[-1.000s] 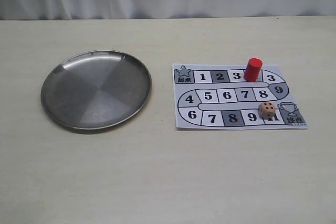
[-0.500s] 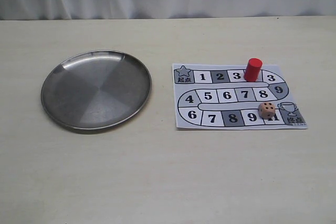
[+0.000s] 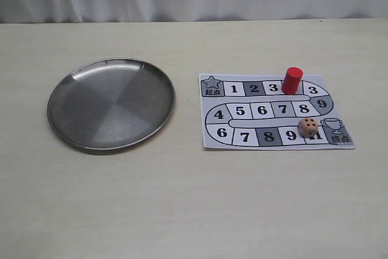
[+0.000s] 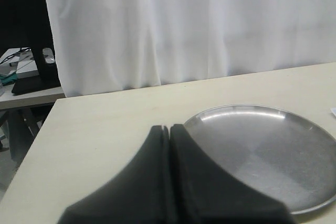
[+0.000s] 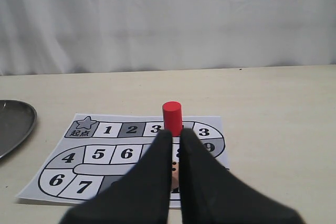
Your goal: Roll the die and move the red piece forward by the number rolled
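Note:
The red piece (image 3: 292, 80) stands upright on the top row of the paper game board (image 3: 262, 111), between two squares marked 3. The die (image 3: 308, 127) rests on the board's bottom row near the trophy square. No gripper shows in the exterior view. In the right wrist view my right gripper (image 5: 176, 132) hangs above the board (image 5: 100, 153) with only a narrow slit between its fingers and nothing held. The die (image 5: 174, 171) shows through that slit and the red piece (image 5: 172, 118) stands beyond the tips. My left gripper (image 4: 169, 127) is shut and empty.
A round metal plate (image 3: 111, 103) lies on the pale table left of the board. It sits beside the left fingers (image 4: 262, 150) and shows at the edge of the right wrist view (image 5: 13, 121). A white curtain hangs behind the table.

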